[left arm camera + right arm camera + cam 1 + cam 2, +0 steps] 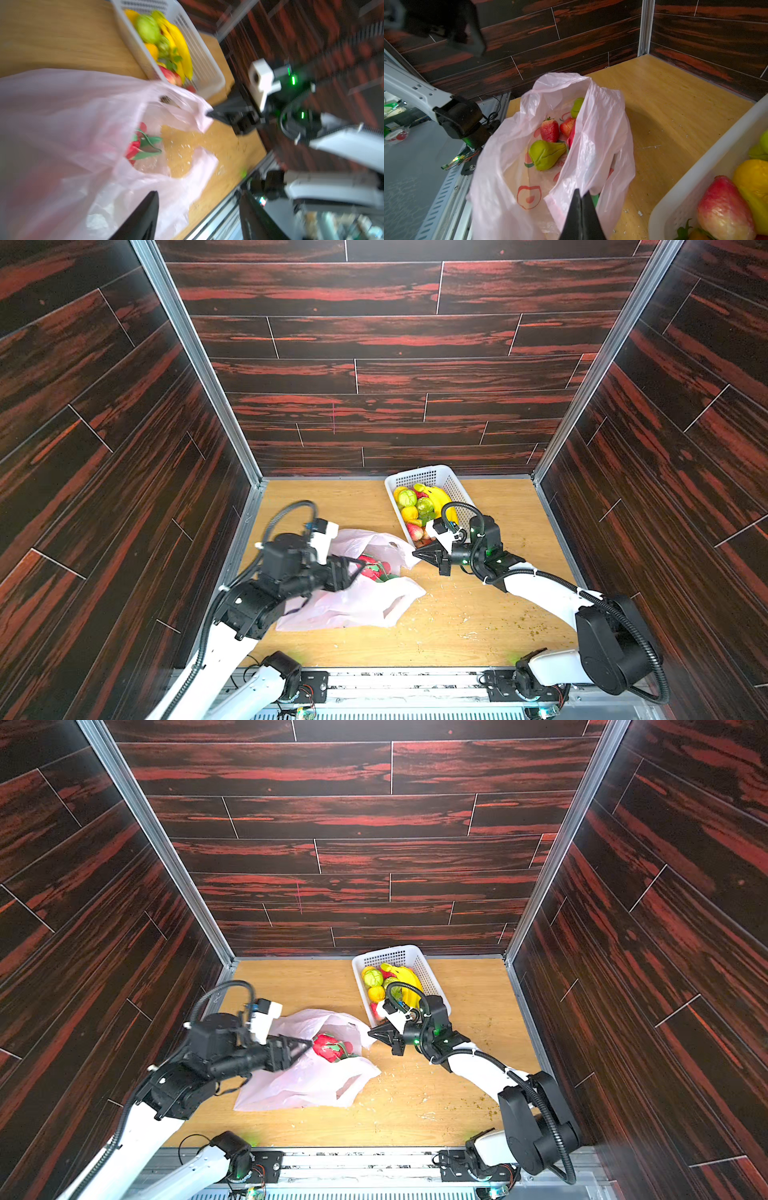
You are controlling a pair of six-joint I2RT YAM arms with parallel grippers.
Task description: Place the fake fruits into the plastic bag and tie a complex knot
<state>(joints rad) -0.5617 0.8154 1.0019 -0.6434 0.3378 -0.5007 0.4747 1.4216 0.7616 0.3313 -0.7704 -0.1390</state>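
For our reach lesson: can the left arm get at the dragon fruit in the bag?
Probably yes: the left pincer is open over the bag, the right pincer pinches its rim, and the dragon fruit lies uncovered.

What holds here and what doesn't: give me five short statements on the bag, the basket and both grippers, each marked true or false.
1. The right gripper is shut on the rim of the thin pale-pink plastic bag. True.
2. The left gripper grips a banana. False: its jaws stand open and empty over the bag.
3. The white perforated plastic basket is empty. False: yellow bananas and other fruits lie in it.
4. Red strawberries and a green lumpy fruit lie inside the bag. True.
5. The bag is knotted shut. False: its mouth gapes open, untied.
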